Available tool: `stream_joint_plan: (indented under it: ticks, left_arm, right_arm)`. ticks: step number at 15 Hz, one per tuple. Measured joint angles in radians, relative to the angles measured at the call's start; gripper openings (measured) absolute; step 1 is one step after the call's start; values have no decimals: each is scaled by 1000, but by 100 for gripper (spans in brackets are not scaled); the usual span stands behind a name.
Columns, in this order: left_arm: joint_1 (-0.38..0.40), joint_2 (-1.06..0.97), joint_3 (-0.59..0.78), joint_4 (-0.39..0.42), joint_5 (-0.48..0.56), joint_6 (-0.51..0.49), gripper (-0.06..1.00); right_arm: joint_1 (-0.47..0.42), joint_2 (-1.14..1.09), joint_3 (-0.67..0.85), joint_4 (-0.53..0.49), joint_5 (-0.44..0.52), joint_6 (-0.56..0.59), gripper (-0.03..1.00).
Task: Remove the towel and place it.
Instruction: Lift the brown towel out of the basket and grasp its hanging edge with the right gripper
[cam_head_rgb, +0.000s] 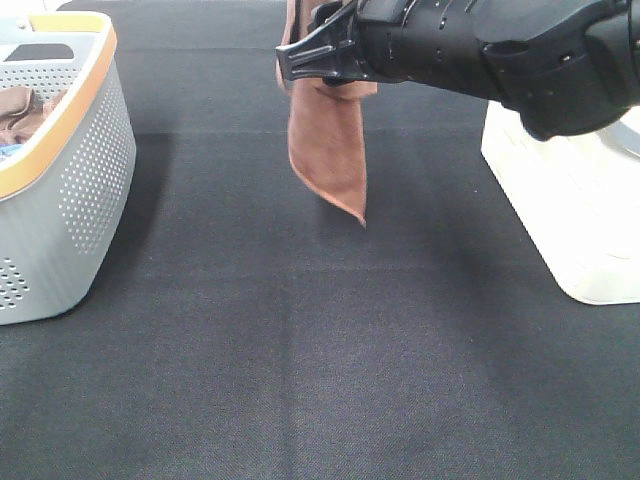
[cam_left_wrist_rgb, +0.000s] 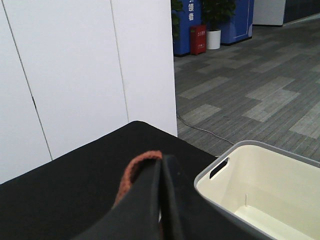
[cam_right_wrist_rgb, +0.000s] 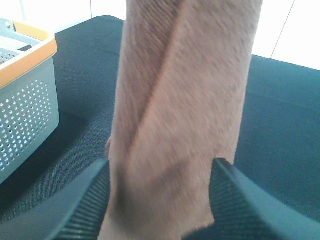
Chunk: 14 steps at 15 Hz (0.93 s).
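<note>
Above open black mat (cam_head_rgb: 300, 360), towel (cam_head_rgb: 330, 150) edge in clamped left gripper (cam_left_wrist_rgb: 162, 167), right gripper (cam_right_wrist_rgb: 160, 170) wide astride it.

The counter (cam_head_rgb: 300, 350) has a basket (cam_head_rgb: 85, 190) on its left side and a bin (cam_head_rgb: 580, 220) on its right side. The two are well apart. A cloth (cam_head_rgb: 25, 110) lies in the basket. The towel (cam_head_rgb: 330, 150) hangs down over the counter between them, toward the back. The left end effector (cam_left_wrist_rgb: 162, 165) pinches the towel's top edge. The right end effector (cam_head_rgb: 290, 62) reaches across from the right, above the bin. The towel hangs between its two spread fingers.
</note>
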<state>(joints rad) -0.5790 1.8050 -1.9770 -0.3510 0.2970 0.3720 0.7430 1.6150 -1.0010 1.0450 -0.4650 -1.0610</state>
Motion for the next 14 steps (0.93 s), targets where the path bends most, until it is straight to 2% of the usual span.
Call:
stream_joint_plan:
  ticks: [4, 9, 14]
  left_arm:
    - [0, 0, 0, 0, -5, 0, 0]
    - [0, 0, 0, -7, -5, 0, 0]
    - [0, 0, 0, -8, -5, 0, 0]
  right_arm:
    - [0, 0, 0, 0, 19, -34, 53]
    - [0, 0, 0, -3, 23, -35, 52]
    - [0, 0, 0, -3, 157, -35, 52]
